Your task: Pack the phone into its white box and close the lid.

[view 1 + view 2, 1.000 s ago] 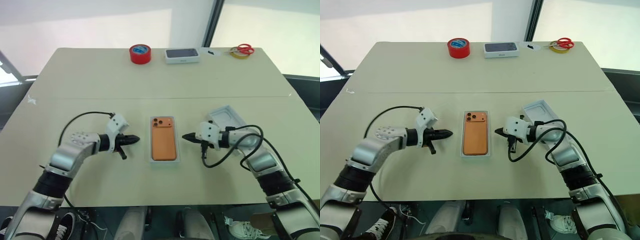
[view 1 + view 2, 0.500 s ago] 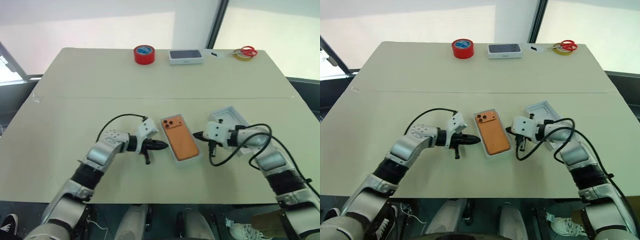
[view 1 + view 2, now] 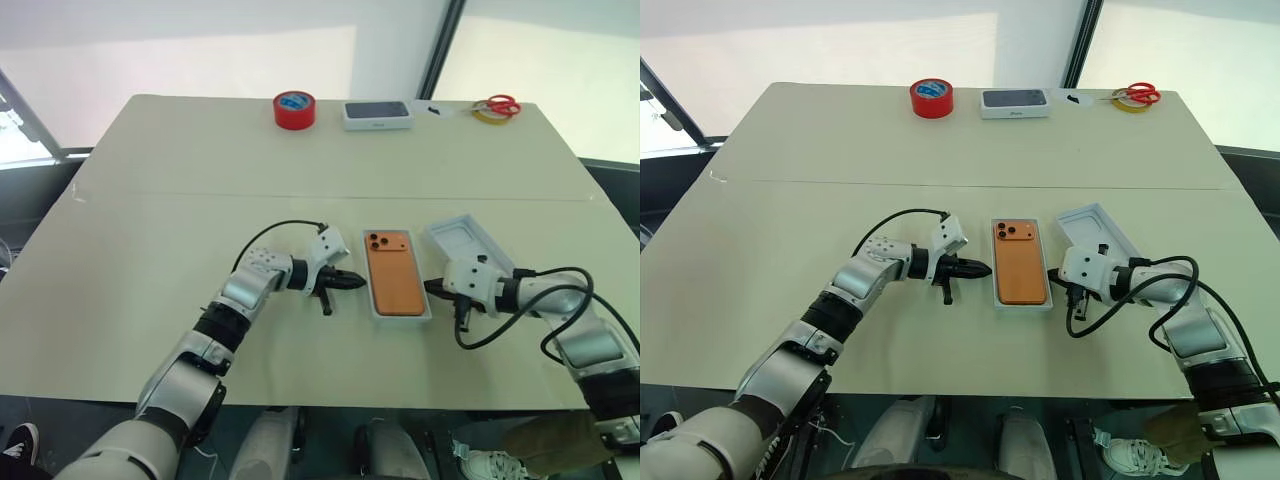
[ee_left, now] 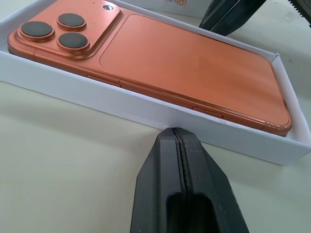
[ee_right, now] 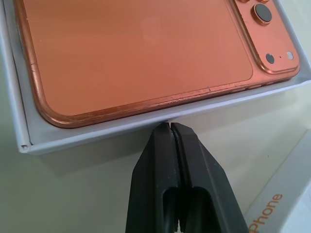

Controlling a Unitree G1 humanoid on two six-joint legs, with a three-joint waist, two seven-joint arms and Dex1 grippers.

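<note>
The orange phone (image 3: 393, 284) lies back up, lenses at the far end, inside the shallow white box (image 3: 400, 318) near the table's front middle. My left gripper (image 3: 355, 283) is shut, and its tip touches the box's left wall (image 4: 97, 99). My right gripper (image 3: 430, 287) is also shut, its tip against the box's right wall (image 5: 97, 131). Neither gripper holds anything. Just right of the box, a little farther back, the white lid (image 3: 462, 240) lies turned at an angle with its white inside up. Orange lettering shows on the lid's side (image 5: 286, 204).
Along the far edge stand a red tape roll (image 3: 294, 109), a white box with a dark top (image 3: 377, 115), red-handled scissors (image 3: 497, 103) and a yellow tape ring (image 3: 487, 113). A seam crosses the table behind the box. Cables loop from both wrists.
The box with the phone slid right across the table, towards the lid. It was skewed half a second ago and lies straight now. Both shut grippers moved right with it.
</note>
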